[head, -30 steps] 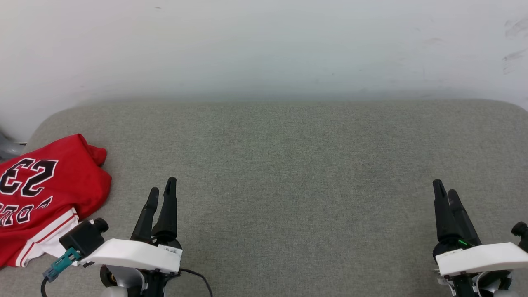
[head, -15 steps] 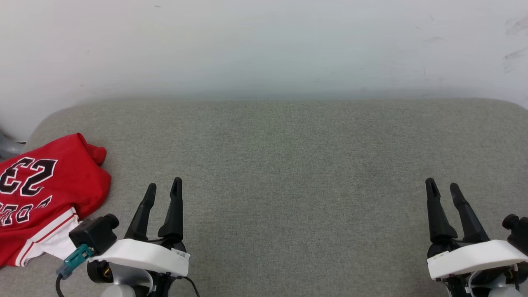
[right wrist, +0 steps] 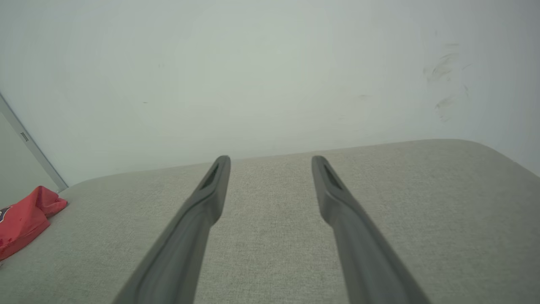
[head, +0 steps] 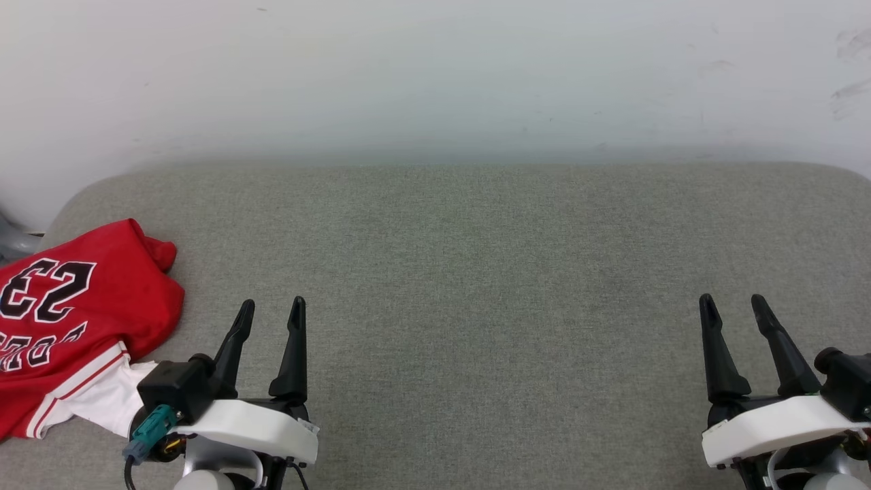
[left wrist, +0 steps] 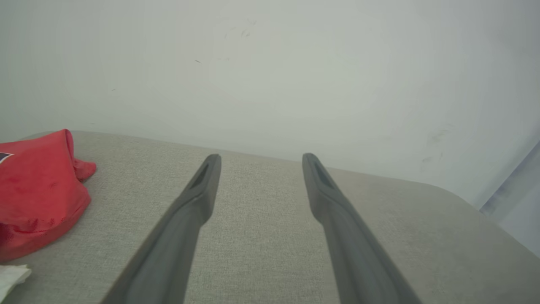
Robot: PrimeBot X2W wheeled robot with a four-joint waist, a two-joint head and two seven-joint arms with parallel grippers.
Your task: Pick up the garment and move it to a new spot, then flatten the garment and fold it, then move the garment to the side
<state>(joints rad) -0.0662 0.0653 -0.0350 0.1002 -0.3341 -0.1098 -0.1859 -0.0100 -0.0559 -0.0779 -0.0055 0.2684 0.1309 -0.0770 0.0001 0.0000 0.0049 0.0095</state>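
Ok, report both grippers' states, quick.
Left gripper: open, holding nothing.
Right gripper: open, holding nothing.

The garment [head: 102, 299] carries the number 23 [head: 46, 290] in black figures with a white outline, seen upside down in the head view on the red cloth. Below it in that view runs a row of black, white-outlined letters [head: 41, 348], also upside down and cut by the picture's edge; they cannot be read with certainty
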